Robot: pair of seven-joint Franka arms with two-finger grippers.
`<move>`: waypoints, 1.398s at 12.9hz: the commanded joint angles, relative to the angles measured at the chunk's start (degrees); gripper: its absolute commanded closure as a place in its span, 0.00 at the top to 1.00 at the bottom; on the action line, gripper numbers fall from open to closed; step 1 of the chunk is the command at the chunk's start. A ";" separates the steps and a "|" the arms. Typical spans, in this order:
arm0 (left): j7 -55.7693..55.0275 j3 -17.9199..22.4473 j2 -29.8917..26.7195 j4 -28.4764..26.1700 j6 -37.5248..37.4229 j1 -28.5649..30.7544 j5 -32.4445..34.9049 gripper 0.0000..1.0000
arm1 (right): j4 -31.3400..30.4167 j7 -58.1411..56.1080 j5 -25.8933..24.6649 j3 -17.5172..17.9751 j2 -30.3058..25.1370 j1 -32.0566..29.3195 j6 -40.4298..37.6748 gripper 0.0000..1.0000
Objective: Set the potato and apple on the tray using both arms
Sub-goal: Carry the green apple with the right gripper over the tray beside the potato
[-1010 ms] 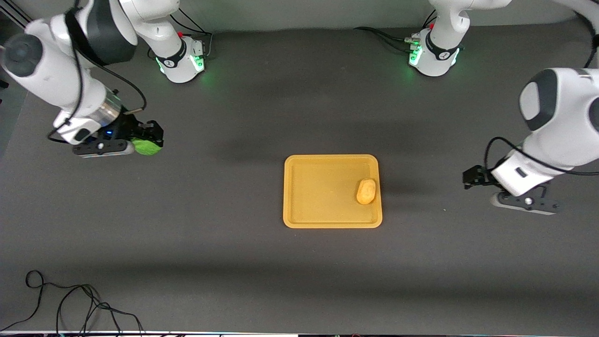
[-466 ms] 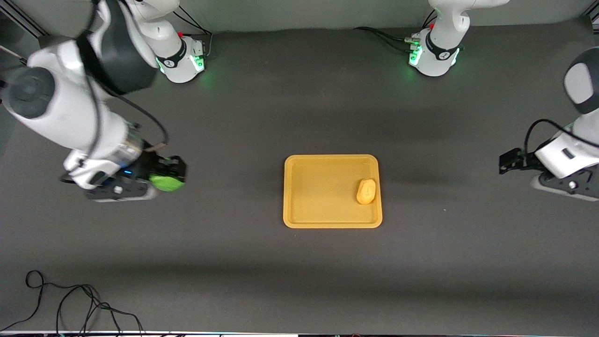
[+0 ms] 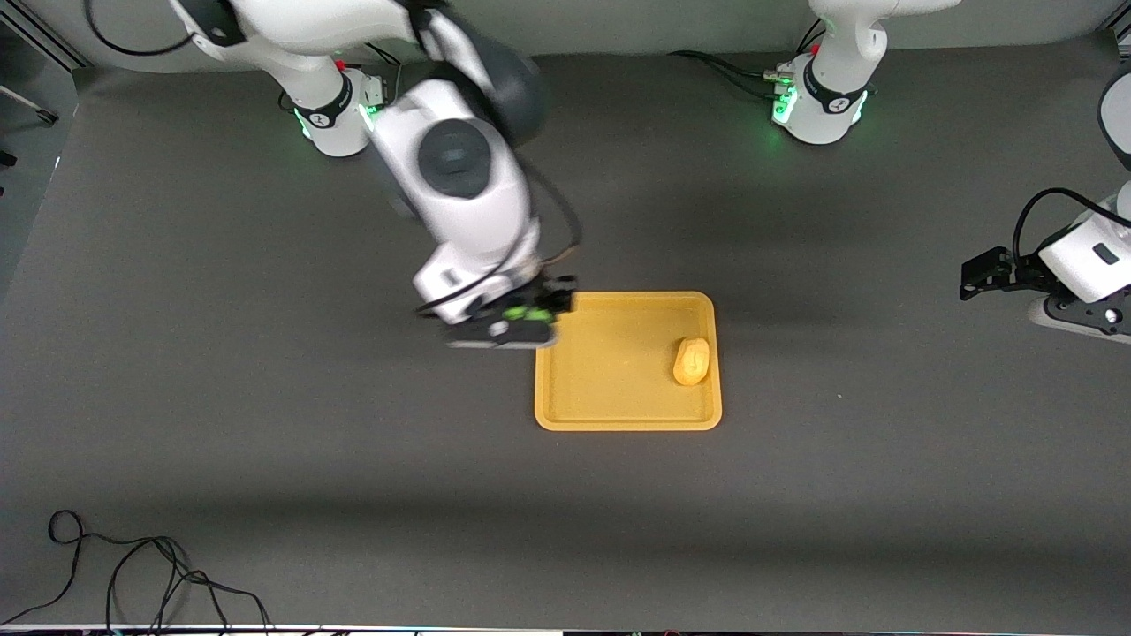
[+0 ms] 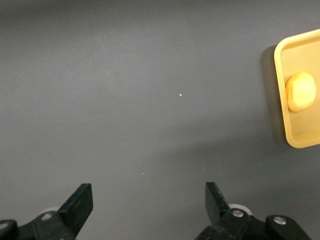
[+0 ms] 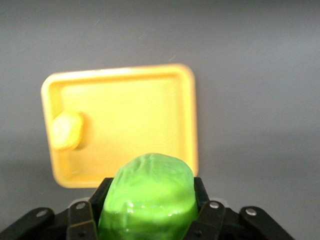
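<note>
The yellow-orange tray [image 3: 610,415] lies mid-table. The potato [image 3: 692,361] rests in it, by the rim toward the left arm's end; it also shows in the right wrist view [image 5: 66,130] and the left wrist view [image 4: 300,91]. My right gripper [image 3: 535,314] is shut on the green apple [image 5: 147,197] and holds it over the tray's rim toward the right arm's end. In the front view only a sliver of the apple [image 3: 528,313] shows under the hand. My left gripper [image 4: 149,205] is open and empty above bare table at the left arm's end of the table.
A black cable [image 3: 132,565] lies coiled on the table near the front camera at the right arm's end. The two arm bases [image 3: 340,110] stand along the edge farthest from the front camera. The tray [image 5: 130,105] floor beside the potato is bare.
My right arm swung the apple from the right arm's end of the table to the tray's rim. My left gripper drew farther away from the tray toward the table's end.
</note>
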 commanded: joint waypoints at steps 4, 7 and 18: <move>-4.64 -0.89 -1.26 3.73 -6.61 -1.54 0.57 1.00 | 6.06 6.30 -6.63 -0.87 16.70 6.87 14.60 0.31; -6.31 -1.33 -1.43 3.64 -6.61 -1.98 0.74 1.00 | 5.88 6.48 -7.35 -2.36 21.72 6.70 21.82 0.31; -6.40 -1.33 -0.47 5.83 -3.62 -1.97 1.18 1.00 | 5.79 7.10 -7.18 -3.95 10.35 6.87 10.10 1.00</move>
